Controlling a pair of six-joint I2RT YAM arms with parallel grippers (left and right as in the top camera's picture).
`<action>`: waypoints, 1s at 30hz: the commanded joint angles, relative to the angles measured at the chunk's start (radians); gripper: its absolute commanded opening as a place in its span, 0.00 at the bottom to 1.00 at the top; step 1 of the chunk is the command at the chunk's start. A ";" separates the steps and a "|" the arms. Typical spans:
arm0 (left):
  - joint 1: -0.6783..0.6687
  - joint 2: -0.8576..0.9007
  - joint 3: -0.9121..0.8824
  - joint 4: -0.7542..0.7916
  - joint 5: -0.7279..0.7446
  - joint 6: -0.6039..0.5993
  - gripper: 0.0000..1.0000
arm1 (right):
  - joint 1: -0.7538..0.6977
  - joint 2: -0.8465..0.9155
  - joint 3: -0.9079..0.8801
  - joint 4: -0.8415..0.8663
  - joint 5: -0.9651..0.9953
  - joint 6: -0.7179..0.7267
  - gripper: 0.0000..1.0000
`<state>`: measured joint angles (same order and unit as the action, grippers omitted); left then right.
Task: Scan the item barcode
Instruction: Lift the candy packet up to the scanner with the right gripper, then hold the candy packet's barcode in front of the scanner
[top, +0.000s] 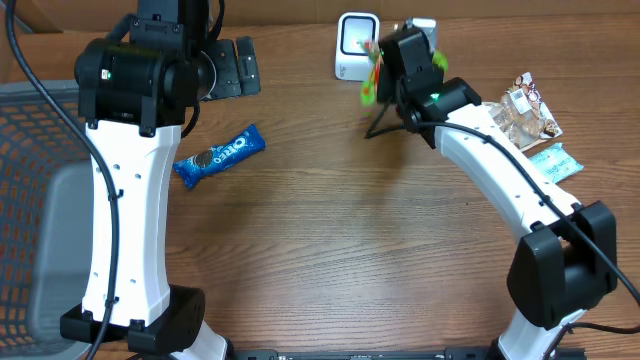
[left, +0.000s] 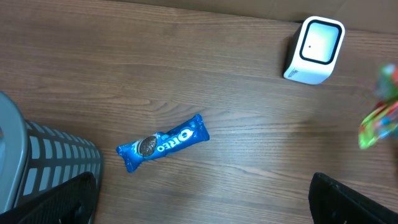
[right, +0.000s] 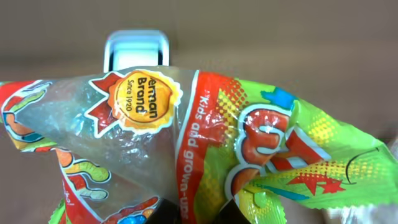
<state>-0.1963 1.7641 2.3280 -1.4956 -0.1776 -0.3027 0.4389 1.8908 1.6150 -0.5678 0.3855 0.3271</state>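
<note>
My right gripper (top: 388, 72) is shut on a green, red and yellow gummy candy bag (top: 371, 78), held up just right of the white barcode scanner (top: 355, 45). The right wrist view is filled by the crinkled bag (right: 205, 124), pinched between the dark jaws of the gripper (right: 208, 214), with the scanner (right: 137, 50) behind it. My left gripper (left: 202, 208) hangs open and empty above the table, left of the scanner (left: 314, 50). From the left wrist view the bag (left: 379, 121) is a blur at the right edge.
A blue Oreo pack (top: 220, 155) lies on the wood table under the left gripper, also seen as the Oreo pack (left: 163, 143). A grey basket (top: 30, 200) stands at the left. One more snack pack (top: 528, 110) and a teal packet (top: 552, 162) lie at the right.
</note>
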 joint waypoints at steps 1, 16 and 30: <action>0.000 0.001 -0.002 0.004 -0.013 0.019 1.00 | 0.016 0.029 0.038 0.177 0.201 -0.151 0.04; 0.000 0.001 -0.002 0.004 -0.013 0.019 1.00 | 0.029 0.338 0.038 0.748 0.340 -0.652 0.04; 0.000 0.001 -0.002 0.004 -0.013 0.019 1.00 | 0.029 0.386 0.037 0.878 0.320 -0.835 0.04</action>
<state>-0.1963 1.7641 2.3276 -1.4960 -0.1772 -0.3027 0.4606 2.2784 1.6302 0.2832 0.6960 -0.4625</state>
